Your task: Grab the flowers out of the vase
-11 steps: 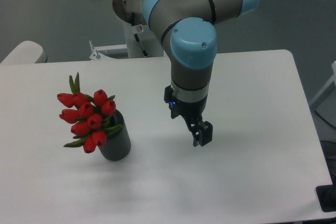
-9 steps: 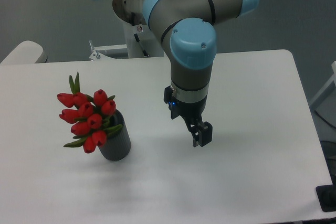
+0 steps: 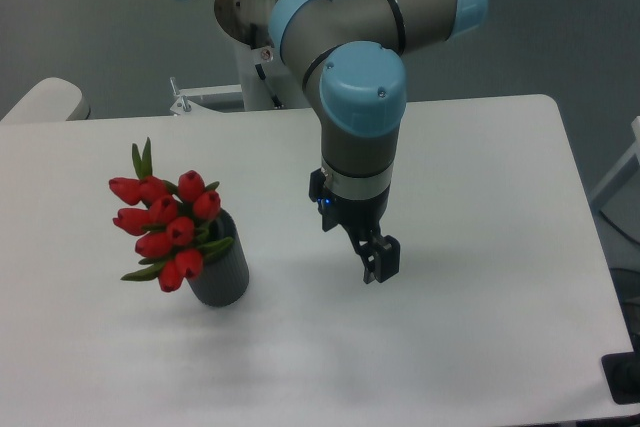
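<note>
Flowers (image 3: 166,228) upright in vase (image 3: 221,273)

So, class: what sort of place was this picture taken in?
Probably a robotics lab or test cell: an industrial arm with its gripper over a plain white table, grey floor behind, and only flowers in a vase as props.

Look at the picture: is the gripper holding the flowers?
No: the gripper hangs apart over bare table, while the flowers stand in the vase, untouched.
</note>
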Available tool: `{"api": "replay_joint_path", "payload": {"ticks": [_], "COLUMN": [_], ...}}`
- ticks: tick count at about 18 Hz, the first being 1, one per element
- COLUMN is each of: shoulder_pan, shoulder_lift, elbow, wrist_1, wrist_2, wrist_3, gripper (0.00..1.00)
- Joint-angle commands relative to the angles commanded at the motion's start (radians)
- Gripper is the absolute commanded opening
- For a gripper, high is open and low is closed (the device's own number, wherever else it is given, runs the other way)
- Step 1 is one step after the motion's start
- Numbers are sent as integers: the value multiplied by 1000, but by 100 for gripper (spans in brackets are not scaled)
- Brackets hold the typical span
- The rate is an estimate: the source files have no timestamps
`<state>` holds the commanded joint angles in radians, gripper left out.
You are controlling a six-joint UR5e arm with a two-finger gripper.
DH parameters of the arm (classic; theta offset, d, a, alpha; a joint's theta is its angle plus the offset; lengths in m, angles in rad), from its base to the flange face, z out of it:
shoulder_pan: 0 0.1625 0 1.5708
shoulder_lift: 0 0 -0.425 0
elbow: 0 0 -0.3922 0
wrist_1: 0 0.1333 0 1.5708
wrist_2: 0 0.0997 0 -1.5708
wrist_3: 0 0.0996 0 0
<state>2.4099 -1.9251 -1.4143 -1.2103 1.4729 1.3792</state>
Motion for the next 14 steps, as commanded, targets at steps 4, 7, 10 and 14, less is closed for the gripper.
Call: {"api": "replay_joint_path", "payload": {"ticks": [4,7,10,14], "shoulder_pan": [8,32,77,101], "shoulder_lift": [6,15,32,70], "elbow": [-12,-38,-75,-149], "wrist_1": [6,3,-17,-20], "wrist_2": [-97,-260,-315,-410], "wrist_3": [-68,-77,-63,-74], "gripper": [100,100,100,100]}}
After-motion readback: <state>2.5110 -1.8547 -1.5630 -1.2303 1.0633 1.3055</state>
